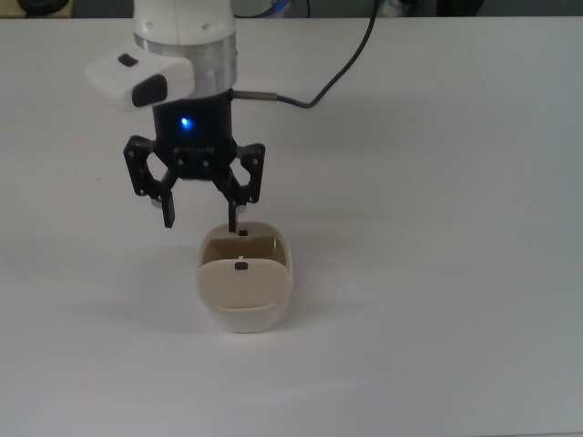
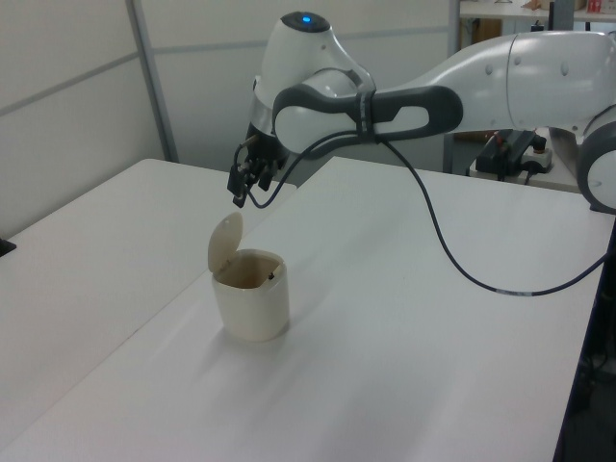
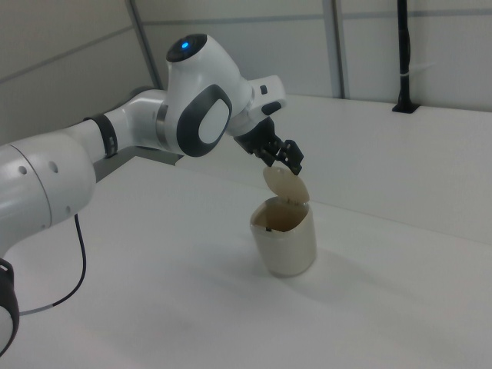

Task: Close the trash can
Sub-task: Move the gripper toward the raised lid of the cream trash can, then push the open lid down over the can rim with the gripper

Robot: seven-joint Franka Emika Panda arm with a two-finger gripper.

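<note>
Trash can (image 1: 244, 291) is being left open on the white table (image 1: 437, 228), below and just beyond the gripper (image 1: 199, 217) toward the top view's bottom; its lid (image 2: 224, 241) is being held tilted up at the hinge, so the task is judged not yet done. Gripper is closing, still mostly open and empty, hovering above the lid's raised edge, apparently not touching, probably placed so the lid can be pushed down.
</note>
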